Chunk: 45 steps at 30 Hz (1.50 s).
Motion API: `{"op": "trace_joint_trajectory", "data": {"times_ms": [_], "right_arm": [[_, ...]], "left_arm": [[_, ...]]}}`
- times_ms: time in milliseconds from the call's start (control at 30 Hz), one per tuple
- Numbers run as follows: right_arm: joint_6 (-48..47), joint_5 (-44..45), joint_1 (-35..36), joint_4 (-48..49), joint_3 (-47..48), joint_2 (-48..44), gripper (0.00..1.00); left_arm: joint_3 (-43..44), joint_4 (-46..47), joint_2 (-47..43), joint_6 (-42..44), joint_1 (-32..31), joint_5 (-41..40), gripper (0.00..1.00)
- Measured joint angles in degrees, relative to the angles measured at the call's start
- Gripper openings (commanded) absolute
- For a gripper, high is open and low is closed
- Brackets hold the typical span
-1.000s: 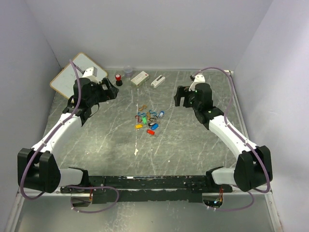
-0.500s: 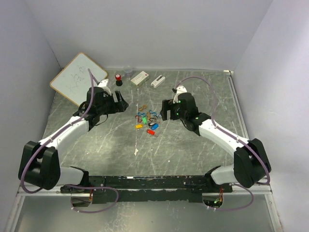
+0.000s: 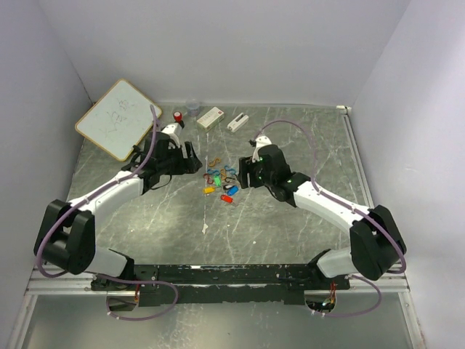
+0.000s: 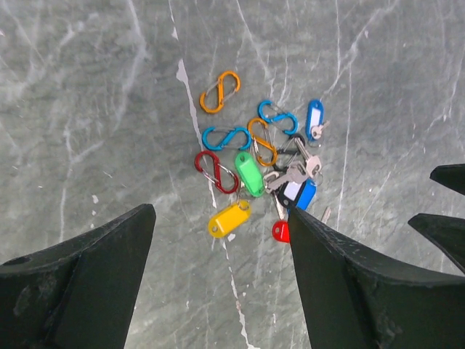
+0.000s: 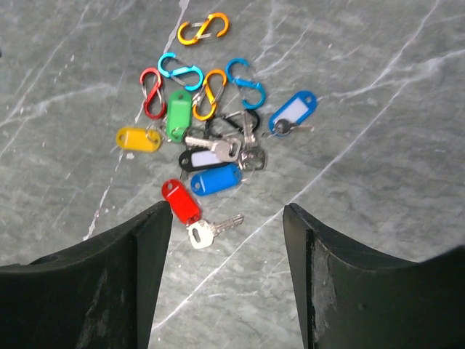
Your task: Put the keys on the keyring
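Leftmost, upper left of the top view: whiteboard (image 3: 120, 118), wood-framed, tilted, faint marks on it, lying on the grey marbled table (image 3: 145, 218).

Left gripper (image 3: 195, 160): left of centre, pointing right at the pile. Jaws spread wide, nothing between them. In its wrist view the two black fingers (image 4: 80, 291) fill the lower corners, with the pile in the gap above.

Back edge, upper middle:
- red-capped black cylinder (image 3: 178, 120), upright
- small clear cup (image 3: 192, 107), just beside it, against the wall
- two white rectangular blocks (image 3: 211, 117) (image 3: 237, 122), lying flat, near each other

Keys (image 3: 221, 182): loose pile on the table at centre frame, between the two grippers, touched by neither. In the right wrist view, left to right:
- yellow tag (image 5: 138, 139)
- red tag (image 5: 180, 201), lowest, with a silver key (image 5: 211, 229) on it
- green tag (image 5: 177, 114)
- black tag (image 5: 202, 158) with white label
- blue tag (image 5: 215, 179)
- blue tag with white label (image 5: 293, 111), a little apart at the right

S-shaped clips (image 5: 180, 70): along the pile's upper side, in red, cyan and orange. One orange clip (image 5: 203, 27) lies apart at the top.

Right gripper (image 3: 243, 177): just right of the pile, pointing left. Jaws parted, holding nothing, its fingers (image 5: 94, 283) framing the red tag from below.
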Motion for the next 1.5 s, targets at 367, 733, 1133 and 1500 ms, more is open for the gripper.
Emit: {"op": "trace_joint_trajectory", "data": {"times_ms": [367, 733, 1133, 1500], "right_arm": [[0.0, 3.4, 3.3, -2.1, -0.6, 1.7, 0.81], [0.7, 8.1, 3.3, -2.9, -0.2, 1.5, 1.0], [1.3, 15.2, 2.6, -2.9, -0.2, -4.6, 1.0], [1.3, 17.3, 1.3, -3.3, -0.4, -7.3, 1.0]], "left_arm": [[1.3, -2.8, 5.2, -1.2, -5.2, -3.6, 0.88], [3.3, -1.4, 13.2, -3.7, -6.9, -4.3, 0.98], [7.6, 3.5, 18.5, -6.2, -7.9, 0.6, 0.97], [9.4, 4.9, 23.2, -7.1, -8.9, 2.1, 0.97]]}}
